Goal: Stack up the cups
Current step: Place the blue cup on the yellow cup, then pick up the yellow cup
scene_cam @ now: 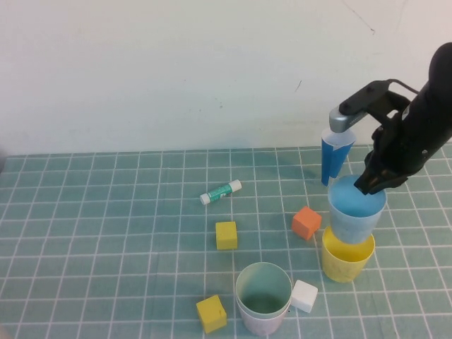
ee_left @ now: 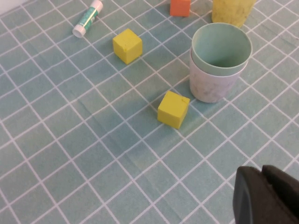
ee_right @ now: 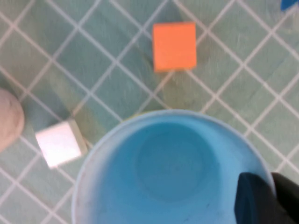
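My right gripper [scene_cam: 374, 185] is shut on the far rim of the light blue cup [scene_cam: 357, 212], one finger inside and one outside. That cup stands upright, its lower end in the mouth of the yellow cup [scene_cam: 346, 260] at the right of the mat. In the right wrist view the blue cup [ee_right: 168, 168] fills the lower part below the right gripper [ee_right: 268, 196]. At the front centre the pale green cup [scene_cam: 263, 288] sits nested inside the pink cup [scene_cam: 265, 323]. My left gripper [ee_left: 266, 193] is shut, holds nothing, and hangs above bare mat short of the green cup [ee_left: 222, 46].
A dark-blue paper cone [scene_cam: 333, 159] stands just behind the blue cup. An orange cube [scene_cam: 306, 222] lies left of the stack, and a white cube [scene_cam: 304, 296] lies just right of the pink cup. Two yellow cubes [scene_cam: 226, 235] [scene_cam: 211, 313] and a glue stick [scene_cam: 220, 191] lie mid-mat.
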{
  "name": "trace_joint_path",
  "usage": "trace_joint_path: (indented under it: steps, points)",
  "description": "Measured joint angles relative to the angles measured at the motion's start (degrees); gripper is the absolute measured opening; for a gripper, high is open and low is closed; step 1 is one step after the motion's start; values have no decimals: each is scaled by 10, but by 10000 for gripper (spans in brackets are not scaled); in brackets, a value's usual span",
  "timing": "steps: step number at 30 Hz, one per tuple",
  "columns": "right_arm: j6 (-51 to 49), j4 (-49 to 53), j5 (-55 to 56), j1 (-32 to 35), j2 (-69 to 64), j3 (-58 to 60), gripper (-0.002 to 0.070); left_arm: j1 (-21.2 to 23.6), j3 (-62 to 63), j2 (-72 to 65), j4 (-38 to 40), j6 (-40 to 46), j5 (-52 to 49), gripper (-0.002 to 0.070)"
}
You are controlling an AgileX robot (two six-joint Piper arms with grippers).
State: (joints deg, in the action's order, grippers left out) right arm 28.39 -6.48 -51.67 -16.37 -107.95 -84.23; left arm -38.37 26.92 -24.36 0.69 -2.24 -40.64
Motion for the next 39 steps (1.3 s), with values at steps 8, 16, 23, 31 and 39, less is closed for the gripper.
trace_joint_path:
  steps: [8,16,23,31,39]
  points:
    - [-1,-16,4,0,-35,0,17,0,0,0,-7,0,8,-1]
    - [-9,-18,-23,0,-38,0,165,0,0,0,-7,0,17,-1]
    - [-48,-18,-25,0,-38,0,448,0,0,0,-7,0,17,-1]
    - [-93,1,-13,0,-95,0,470,0,0,0,-7,-16,17,-1]
    - [-94,-2,1,0,-180,0,335,0,0,0,1,-21,17,-1]
